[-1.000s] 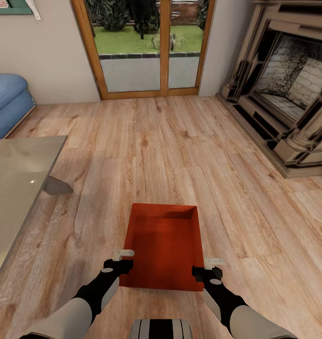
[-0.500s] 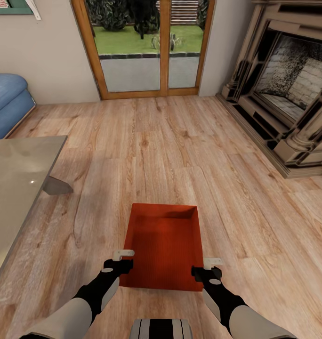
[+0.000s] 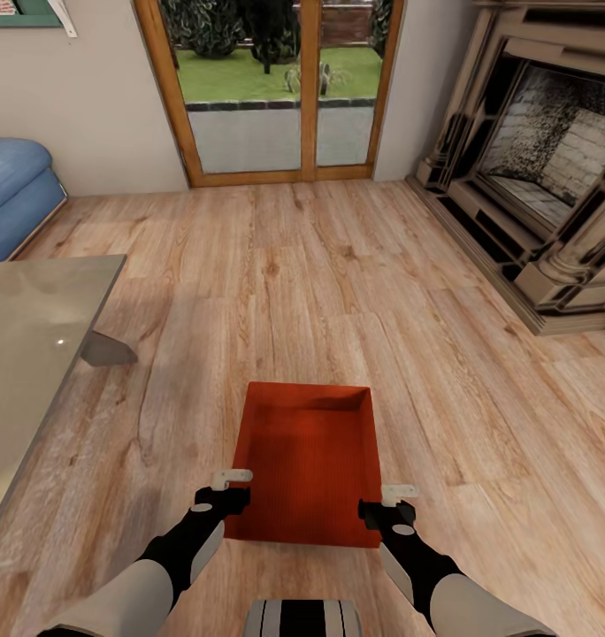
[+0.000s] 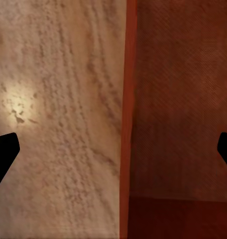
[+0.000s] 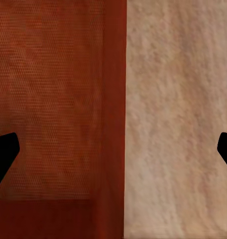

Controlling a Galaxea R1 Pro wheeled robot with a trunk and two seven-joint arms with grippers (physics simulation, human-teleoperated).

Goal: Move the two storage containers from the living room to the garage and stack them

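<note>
Your left gripper (image 3: 233, 479) sits at the near left corner of the storage container (image 3: 310, 460), fingers spread wide. In the left wrist view the container's side wall (image 4: 127, 119) runs between the two dark fingertips (image 4: 4, 152), one over the wood-plank floor (image 4: 58, 119), the other over the bin's inside. The orange-red bin rests on the light floor (image 3: 338, 265) straight ahead of you, its open top up. Your right gripper (image 3: 400, 489) mirrors this at the near right corner: fingers (image 5: 4, 152) spread apart, straddling the right wall (image 5: 113, 119), not closed on it.
</note>
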